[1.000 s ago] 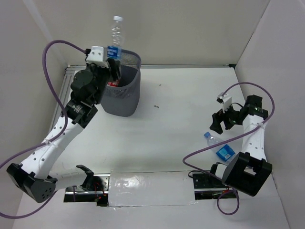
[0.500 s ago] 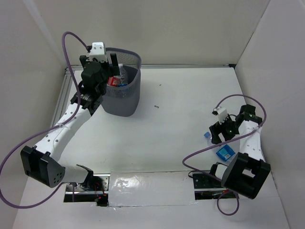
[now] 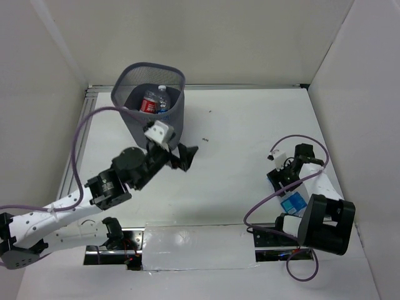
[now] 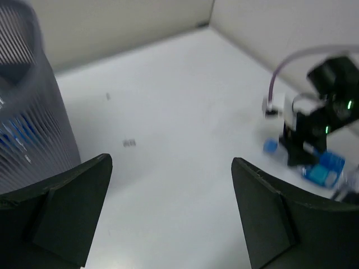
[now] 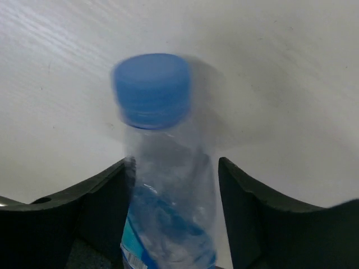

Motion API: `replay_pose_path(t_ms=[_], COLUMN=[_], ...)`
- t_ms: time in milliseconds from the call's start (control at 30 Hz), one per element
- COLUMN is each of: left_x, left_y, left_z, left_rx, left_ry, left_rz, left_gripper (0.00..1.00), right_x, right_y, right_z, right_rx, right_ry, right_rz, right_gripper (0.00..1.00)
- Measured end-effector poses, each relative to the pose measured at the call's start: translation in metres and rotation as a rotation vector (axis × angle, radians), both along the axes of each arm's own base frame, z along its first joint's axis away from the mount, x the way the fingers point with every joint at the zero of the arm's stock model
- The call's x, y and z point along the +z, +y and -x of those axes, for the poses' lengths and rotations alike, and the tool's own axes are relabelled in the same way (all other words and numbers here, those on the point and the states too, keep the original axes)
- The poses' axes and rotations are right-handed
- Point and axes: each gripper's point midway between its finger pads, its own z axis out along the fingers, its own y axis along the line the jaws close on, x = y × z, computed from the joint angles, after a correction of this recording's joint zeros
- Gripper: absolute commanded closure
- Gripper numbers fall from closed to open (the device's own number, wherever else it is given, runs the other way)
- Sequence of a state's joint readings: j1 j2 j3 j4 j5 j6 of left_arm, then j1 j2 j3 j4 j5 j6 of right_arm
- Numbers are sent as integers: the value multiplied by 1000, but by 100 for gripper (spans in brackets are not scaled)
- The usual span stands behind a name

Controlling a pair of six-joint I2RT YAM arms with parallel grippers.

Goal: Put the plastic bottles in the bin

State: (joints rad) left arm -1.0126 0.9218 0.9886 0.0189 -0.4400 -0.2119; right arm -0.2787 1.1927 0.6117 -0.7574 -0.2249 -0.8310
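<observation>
The bin [image 3: 134, 125], a dark grey mesh wastebasket, stands at the far left and holds a red-labelled bottle [image 3: 149, 104] and a clear bottle [image 3: 163, 99]. My left gripper [image 3: 181, 159] hangs open and empty just in front of the bin [image 4: 33, 123], over bare table [image 4: 171, 162]. At the near right a clear blue-capped plastic bottle [image 5: 168, 190] with a blue label [image 3: 292, 204] lies on the table. My right gripper [image 5: 175, 163] straddles its shoulder. The left pad touches it and a narrow gap shows at the right pad. In the left wrist view the bottle's blue cap [image 4: 270, 146] pokes out beside the right gripper [image 4: 297, 147].
White walls close in the table at the back and both sides. A small dark speck [image 3: 204, 139] lies right of the bin. A taped strip [image 3: 197, 247] runs along the near edge between the arm bases.
My left gripper let its bottle drop into the bin, opened, and swung down and forward away from the rim. The right gripper came down over the lying bottle and its jaws narrowed.
</observation>
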Motion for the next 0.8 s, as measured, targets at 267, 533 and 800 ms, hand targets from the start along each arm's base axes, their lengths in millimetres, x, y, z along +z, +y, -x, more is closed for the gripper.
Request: replay_pose_path(t_ms=[267,533,800], left_x=[-151,-212,-225], left_y=[-10,-5,-12], left_z=[52,72,83], left_rx=[-54,-43,-46], left_ry=[294,446,512], left_rz=[-191,-206,-168], left_gripper=[0,0,0], right_x=[15,272,490], right_y=[9,104,292], right_z=[-21,-206,-239], right_rx=[30,338,577], right_ry=[-28,-647,-1166], right_rz=[-25,-251,-706], right_gripper=[100,100,92])
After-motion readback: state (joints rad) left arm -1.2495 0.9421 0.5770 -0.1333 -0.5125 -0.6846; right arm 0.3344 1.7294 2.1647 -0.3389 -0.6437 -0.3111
